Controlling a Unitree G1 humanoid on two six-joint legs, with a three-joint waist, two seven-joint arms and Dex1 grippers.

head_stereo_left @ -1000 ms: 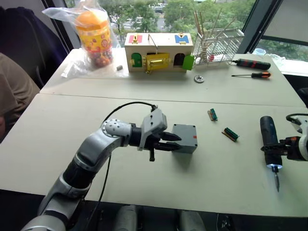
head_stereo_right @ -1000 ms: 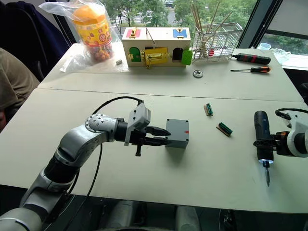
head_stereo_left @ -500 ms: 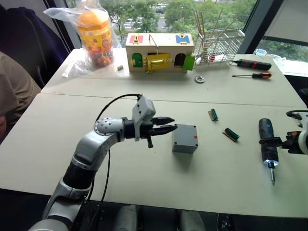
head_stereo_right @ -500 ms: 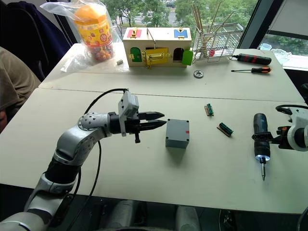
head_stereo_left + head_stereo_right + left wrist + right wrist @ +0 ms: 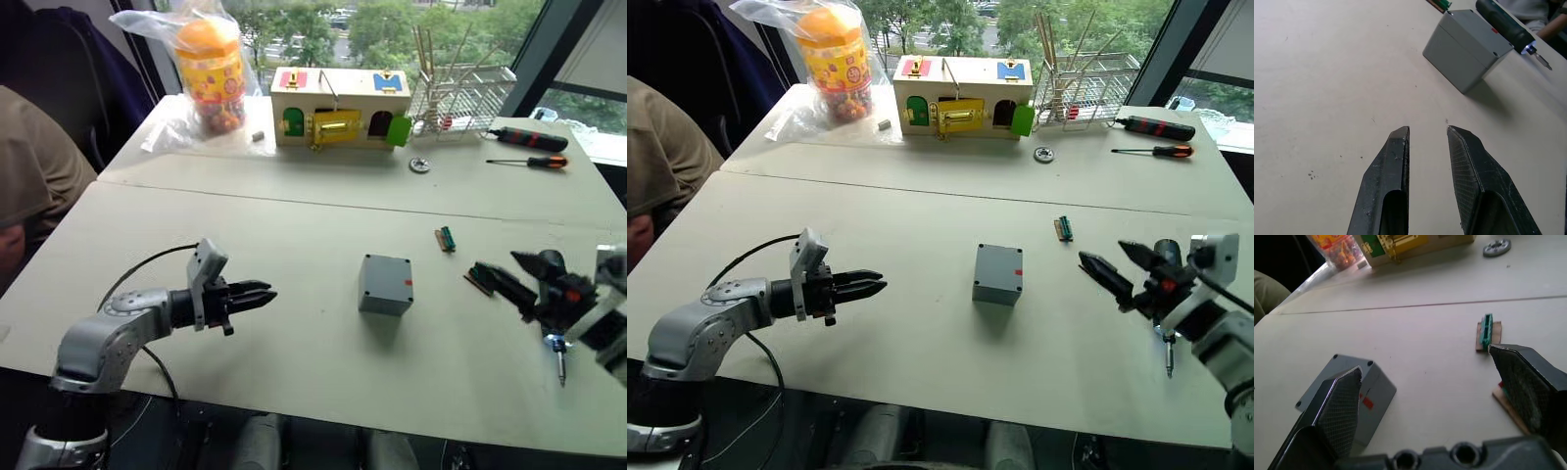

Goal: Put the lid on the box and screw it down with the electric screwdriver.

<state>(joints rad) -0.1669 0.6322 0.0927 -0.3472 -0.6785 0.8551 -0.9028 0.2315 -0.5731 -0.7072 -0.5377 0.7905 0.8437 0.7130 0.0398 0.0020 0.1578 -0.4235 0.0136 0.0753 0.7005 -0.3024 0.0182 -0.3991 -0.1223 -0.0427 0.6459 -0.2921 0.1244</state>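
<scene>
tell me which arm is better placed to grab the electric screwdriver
Right. The right gripper hangs open just beside the electric screwdriver; the left gripper is on the far side of the box from it.

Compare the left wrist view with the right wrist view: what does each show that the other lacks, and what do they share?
Left wrist view: the left pincer, its fingers slightly apart, and the electric screwdriver lying beyond the box with its tip light on.
Right wrist view: the right pincer spread wide, the wooden box with a yellow latch, a round metal disc and a colourful jar.
Shared: the grey box standing on the pale table.
</scene>
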